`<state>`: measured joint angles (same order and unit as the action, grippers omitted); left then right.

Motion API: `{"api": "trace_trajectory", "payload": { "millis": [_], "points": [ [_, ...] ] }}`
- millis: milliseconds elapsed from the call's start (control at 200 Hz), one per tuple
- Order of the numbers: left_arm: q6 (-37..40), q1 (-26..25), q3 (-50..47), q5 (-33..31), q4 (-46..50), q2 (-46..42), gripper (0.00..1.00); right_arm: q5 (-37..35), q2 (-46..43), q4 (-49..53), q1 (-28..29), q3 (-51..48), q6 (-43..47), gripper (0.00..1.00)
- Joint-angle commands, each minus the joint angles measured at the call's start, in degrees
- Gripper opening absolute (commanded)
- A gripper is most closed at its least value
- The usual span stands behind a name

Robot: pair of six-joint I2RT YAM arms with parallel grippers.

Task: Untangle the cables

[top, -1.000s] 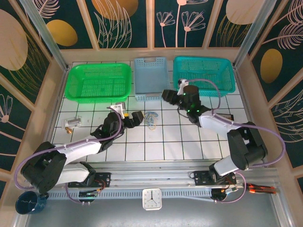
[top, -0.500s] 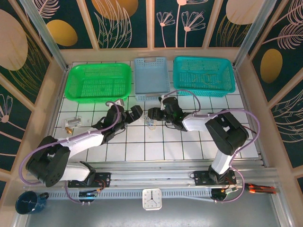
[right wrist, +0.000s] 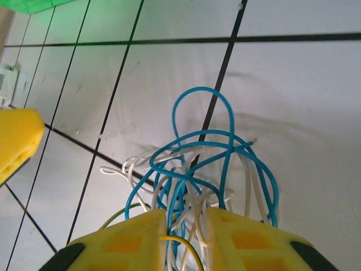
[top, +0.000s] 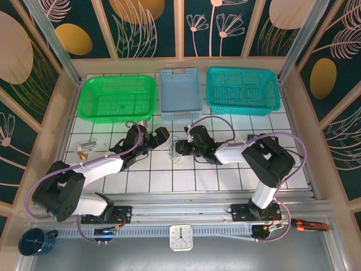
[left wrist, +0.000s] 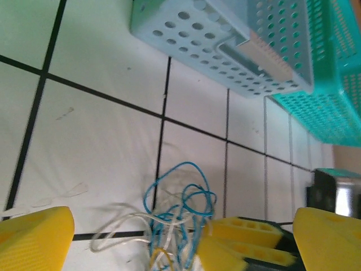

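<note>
Right wrist view: my right end effector [right wrist: 186, 220] pinches several strands of the tangle of thin blue, whitish and yellowish cords [right wrist: 197, 152] on the white tiled counter [right wrist: 293, 84]. My left end effector [left wrist: 181, 240] stands spread beside it. With so many strands pinched together, pulling could tighten the knot.

I count three baskets — green [top: 118, 99], pale blue [top: 179, 93], teal [top: 242, 89] — one tangle of cables [right wrist: 202, 88], one clock [top: 181, 237], one mug [top: 35, 241].
</note>
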<state>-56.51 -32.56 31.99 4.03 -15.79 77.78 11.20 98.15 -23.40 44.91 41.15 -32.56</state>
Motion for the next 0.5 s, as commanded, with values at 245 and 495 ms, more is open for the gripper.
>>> {"api": "trace_trajectory", "payload": {
  "millis": [245, 495],
  "points": [
    [9.0, 0.3, 3.7, 1.9, 7.2, 4.1, 0.98, -6.4, -7.8, 5.3, 0.4, 0.6, 1.8, 0.47],
    [16.3, 0.3, 4.1, -1.0, 10.2, 2.8, 0.74, -4.9, -6.8, 7.0, 1.0, 3.9, 2.4, 0.48]
  ]
}}
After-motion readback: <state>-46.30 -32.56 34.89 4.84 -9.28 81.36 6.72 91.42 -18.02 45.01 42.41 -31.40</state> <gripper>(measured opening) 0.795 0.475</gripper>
